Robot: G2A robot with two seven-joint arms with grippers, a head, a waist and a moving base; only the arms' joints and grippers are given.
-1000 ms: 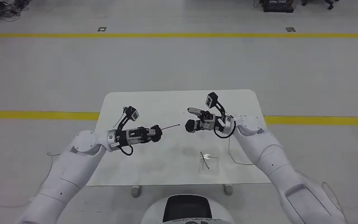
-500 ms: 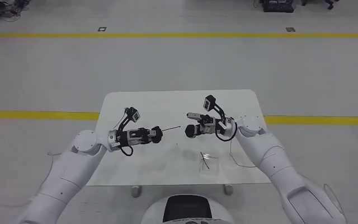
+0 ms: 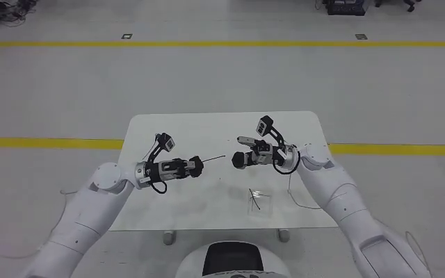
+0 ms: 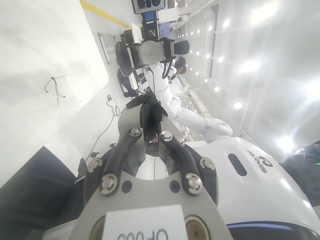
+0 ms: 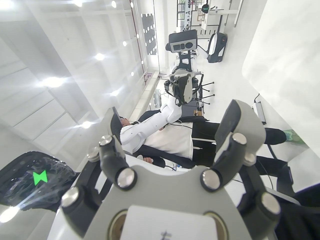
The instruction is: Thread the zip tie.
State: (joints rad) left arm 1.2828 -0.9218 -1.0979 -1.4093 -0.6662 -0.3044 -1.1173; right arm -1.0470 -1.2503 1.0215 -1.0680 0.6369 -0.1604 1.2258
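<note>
A thin black zip tie (image 3: 212,159) sticks out level from my left gripper (image 3: 197,165), which is shut on its near end above the white table (image 3: 181,132). In the left wrist view that gripper (image 4: 149,106) has its dark fingers pressed together. My right gripper (image 3: 238,150) faces it from the other side, a short gap past the tie's free tip. It stands open, with nothing between its wide-spread fingers (image 5: 172,116). The left wrist view shows the right gripper (image 4: 151,53) head-on.
A few loose black zip ties (image 3: 256,198) lie in a clear tray near the table's front right, also seen in the left wrist view as loose ties (image 4: 55,89). A cable (image 3: 295,198) hangs off the table's right edge.
The right gripper has shifted slightly to the right, away from the tie's tip. The left gripper and the tie have barely moved.
</note>
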